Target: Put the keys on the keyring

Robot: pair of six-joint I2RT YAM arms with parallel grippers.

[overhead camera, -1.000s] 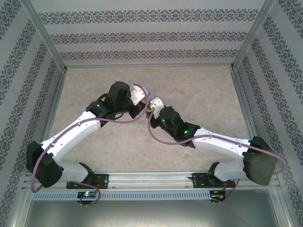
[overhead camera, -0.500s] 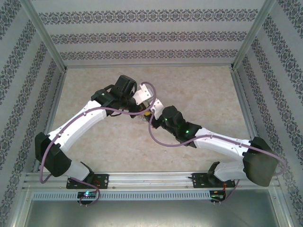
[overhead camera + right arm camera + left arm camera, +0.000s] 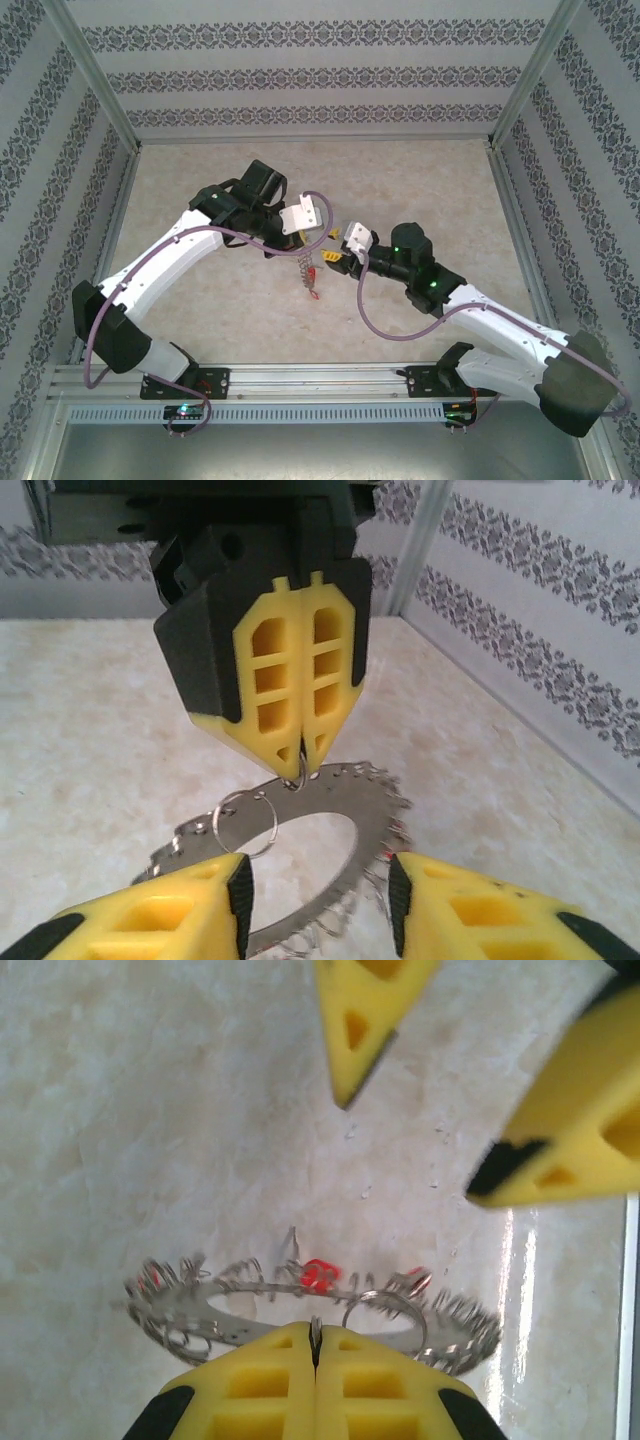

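The keyring (image 3: pixel 365 805) hangs over the table (image 3: pixel 430 185), pinched at its rim by the left end effector (image 3: pixel 301 758), whose jaws are pressed fully together. Red key tags (image 3: pixel 318 1275) dangle among its links. The right end effector (image 3: pixel 315 905) sits just to the right, part-open and empty, short of the ring. My read is that it should close squarely on the small loop (image 3: pixel 248 820), coming in slowly so the ring doesn't swing. Crowding is the hazard: the yellow fingers (image 3: pixel 560 1140) sit close to the ring, and a purple cable (image 3: pixel 365 312) loops beside the right wrist.
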